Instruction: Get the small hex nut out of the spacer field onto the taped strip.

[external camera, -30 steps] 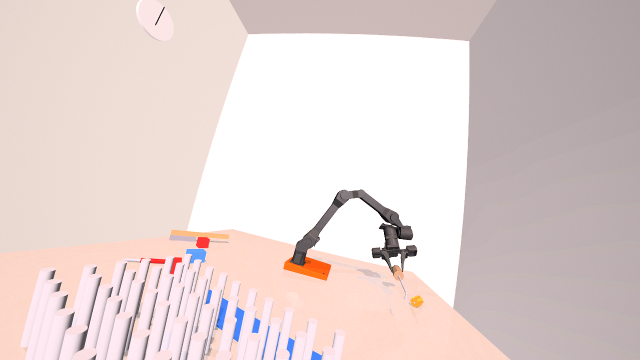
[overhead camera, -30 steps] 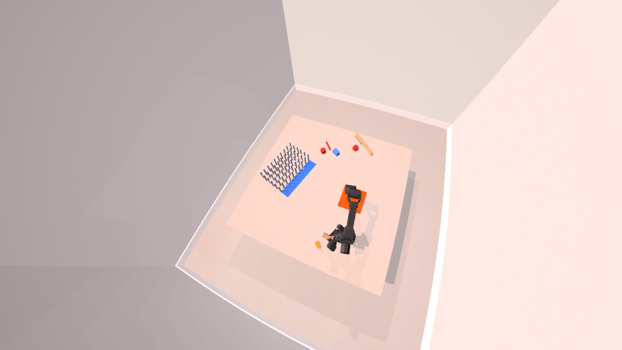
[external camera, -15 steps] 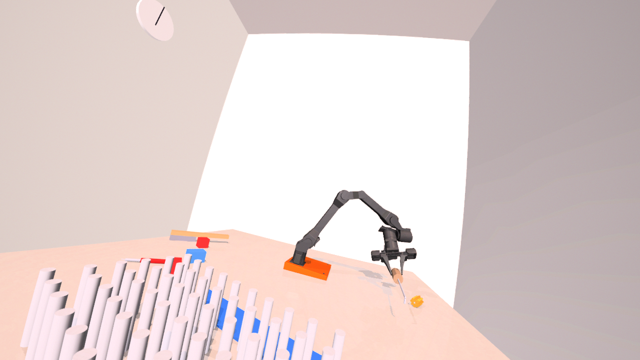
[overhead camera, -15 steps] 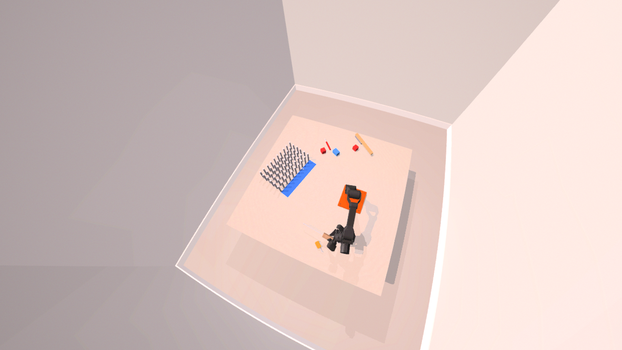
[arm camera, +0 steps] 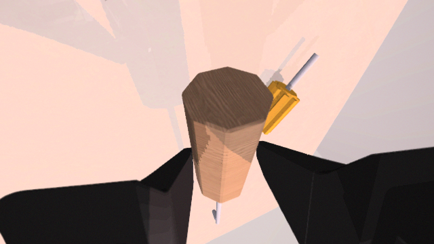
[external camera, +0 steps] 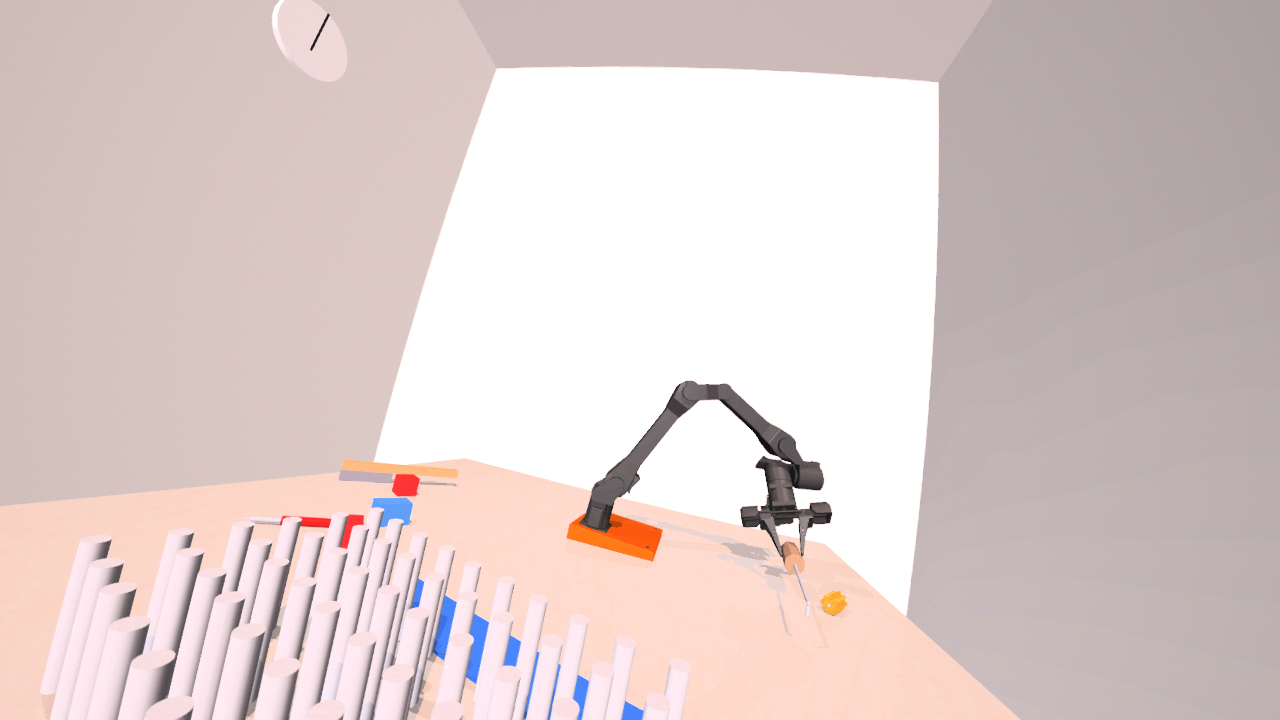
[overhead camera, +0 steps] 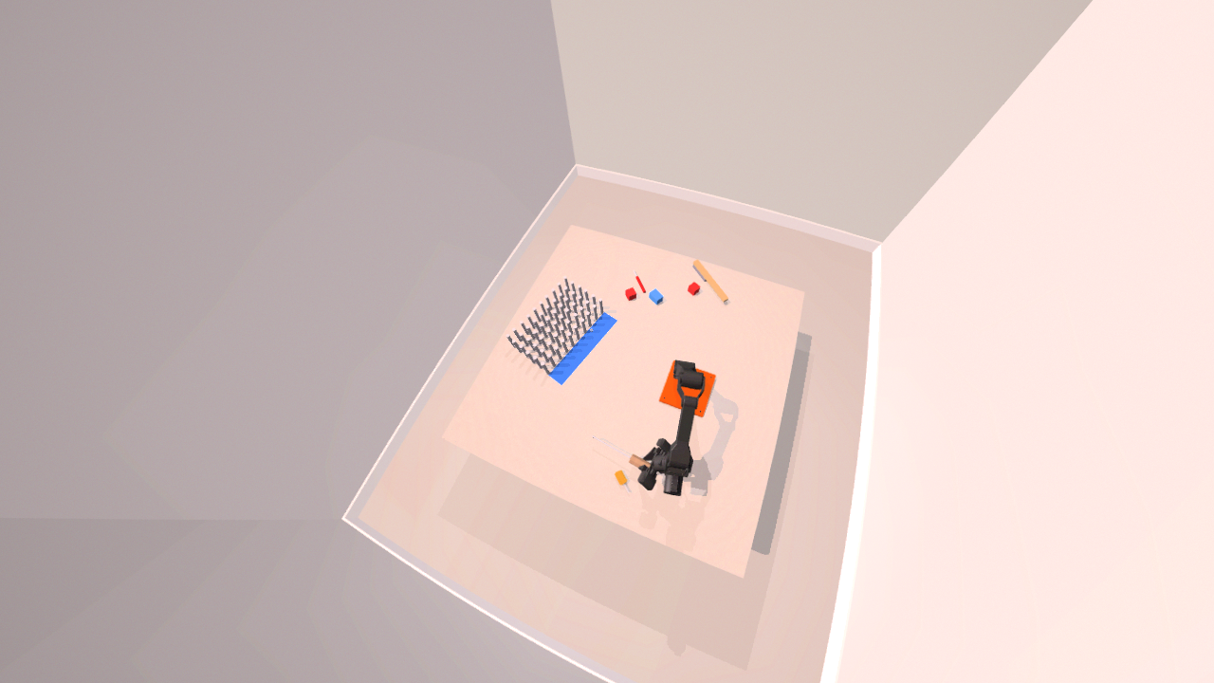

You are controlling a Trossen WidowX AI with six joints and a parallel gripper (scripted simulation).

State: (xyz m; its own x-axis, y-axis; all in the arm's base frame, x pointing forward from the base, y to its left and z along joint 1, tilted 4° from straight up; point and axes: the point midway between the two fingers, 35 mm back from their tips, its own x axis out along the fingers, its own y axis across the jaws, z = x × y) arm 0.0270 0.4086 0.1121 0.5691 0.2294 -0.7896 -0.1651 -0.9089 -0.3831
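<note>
My gripper (overhead camera: 648, 464) (external camera: 791, 549) (arm camera: 224, 152) is shut on the wooden handle of a hook tool (overhead camera: 637, 461) (external camera: 793, 559) (arm camera: 224, 169). Its thin metal rod points away from the hand, and its shadow lies apart from it, so it is off the table. The metal spacers (overhead camera: 568, 286) (external camera: 221, 631) stand in rows, well away from the gripper. The blue taped strip (overhead camera: 589, 349) (external camera: 444, 629) runs along their front. The hex nut cannot be made out in any view.
An orange screwdriver (overhead camera: 621, 477) (external camera: 833, 602) (arm camera: 281, 110) lies close to the held tool. A red-handled tool (overhead camera: 640, 285), a red cube (overhead camera: 631, 293), a blue block (overhead camera: 655, 296), another red cube (overhead camera: 693, 288) and a wooden bar (overhead camera: 712, 285) lie across the table, beyond the arm's orange base (overhead camera: 669, 396) (external camera: 617, 540).
</note>
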